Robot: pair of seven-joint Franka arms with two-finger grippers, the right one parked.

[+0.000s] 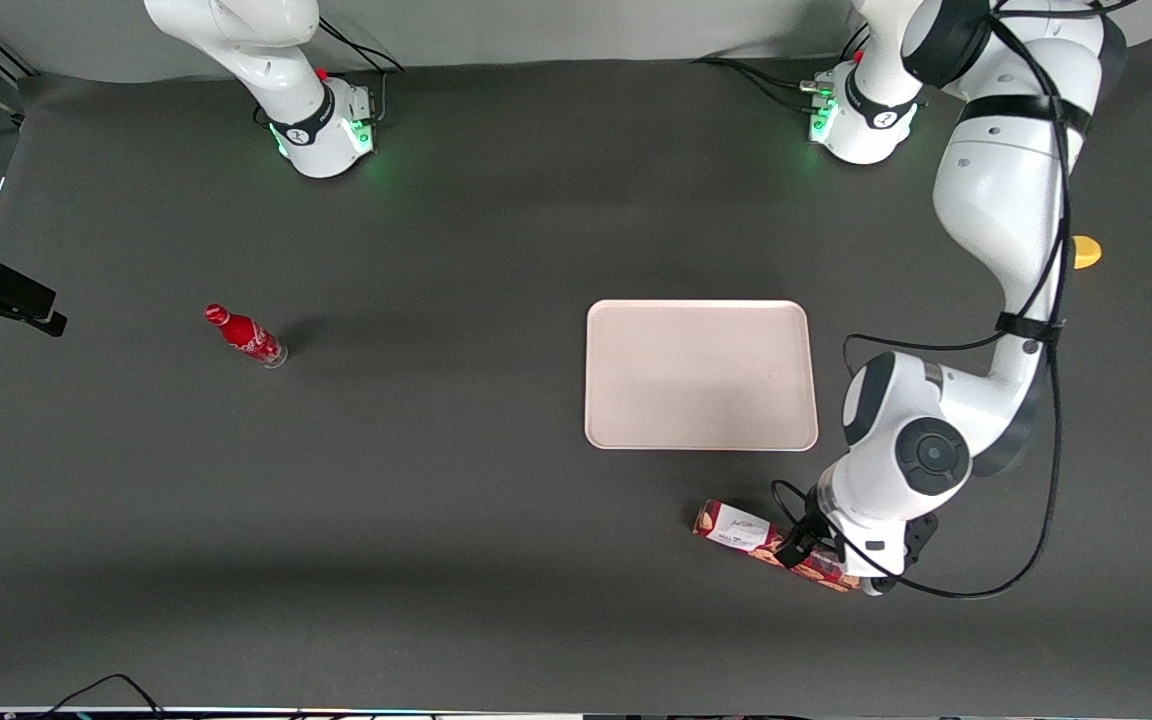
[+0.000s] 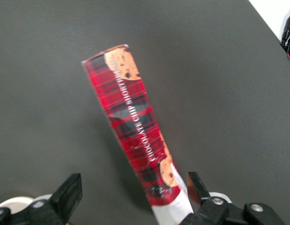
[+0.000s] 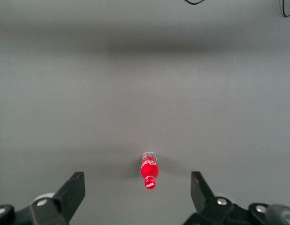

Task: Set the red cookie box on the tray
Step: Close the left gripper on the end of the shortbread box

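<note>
The red cookie box (image 1: 736,530) lies flat on the dark table, nearer to the front camera than the tray (image 1: 701,375) and a short gap from its near edge. The tray is pale pinkish-cream and holds nothing. My left gripper (image 1: 804,548) is down over the box, about midway along it. In the left wrist view the gripper (image 2: 134,192) is open, with the tartan box (image 2: 131,117) between its fingers, close to one finger (image 2: 197,186) and well apart from the other. The box's white label end shows near the jaws.
A small red soda bottle (image 1: 246,337) lies toward the parked arm's end of the table and also shows in the right wrist view (image 3: 149,171). A yellow object (image 1: 1086,251) sits beside the working arm. A black device (image 1: 6,295) juts in at the table's edge.
</note>
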